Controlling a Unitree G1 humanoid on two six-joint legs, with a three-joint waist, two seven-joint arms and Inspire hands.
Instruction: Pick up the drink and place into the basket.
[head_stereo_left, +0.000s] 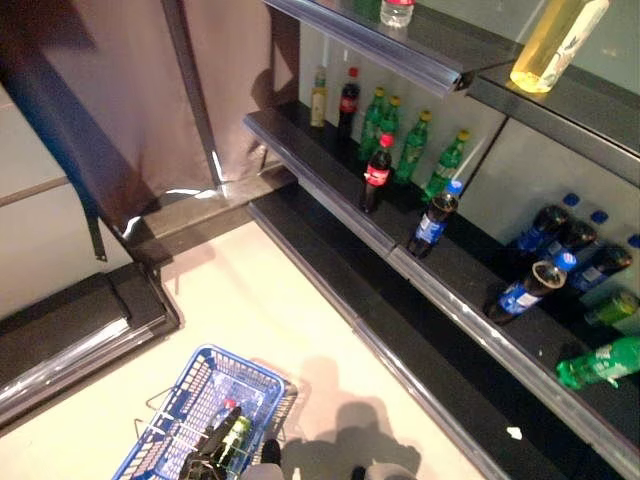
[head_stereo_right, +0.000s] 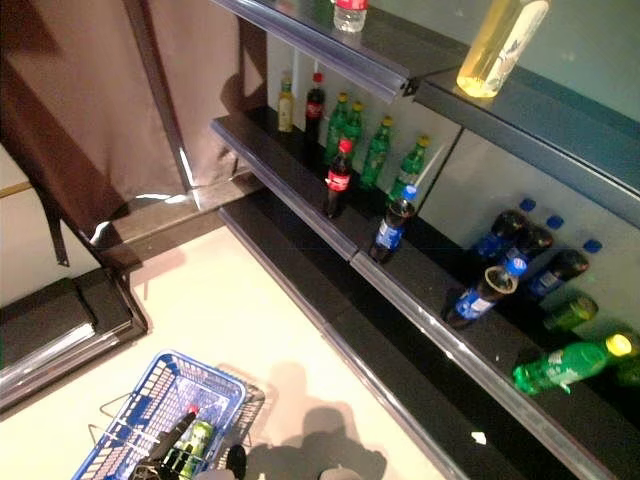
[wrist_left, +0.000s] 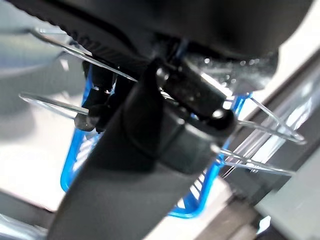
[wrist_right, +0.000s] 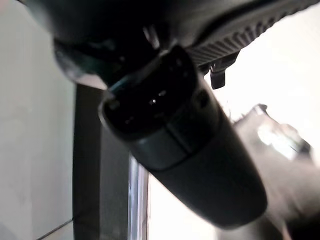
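Observation:
The blue basket (head_stereo_left: 172, 405) hangs low at the left, off the cream floor. It holds a clear bottle with a red cap (head_stereo_left: 222, 418) and a green bottle (head_stereo_left: 236, 440). My left hand (wrist_left: 150, 140) is shut on the basket's thin wire handles (wrist_left: 270, 132). Drinks stand on the dark shelf (head_stereo_left: 330, 185) to the right: a red-capped cola bottle (head_stereo_left: 377, 172), a dark bottle with a blue label (head_stereo_left: 433, 222) and green bottles (head_stereo_left: 412, 147). My right hand (wrist_right: 185, 145) hangs beside the shelf base, relaxed and empty, away from the drinks.
Further right on the shelf lie dark blue-capped bottles (head_stereo_left: 530, 285) and a green bottle (head_stereo_left: 600, 362). A yellow bottle (head_stereo_left: 555, 40) stands on the upper shelf. A brown panel (head_stereo_left: 130, 100) and a low dark platform (head_stereo_left: 70, 330) are at the left.

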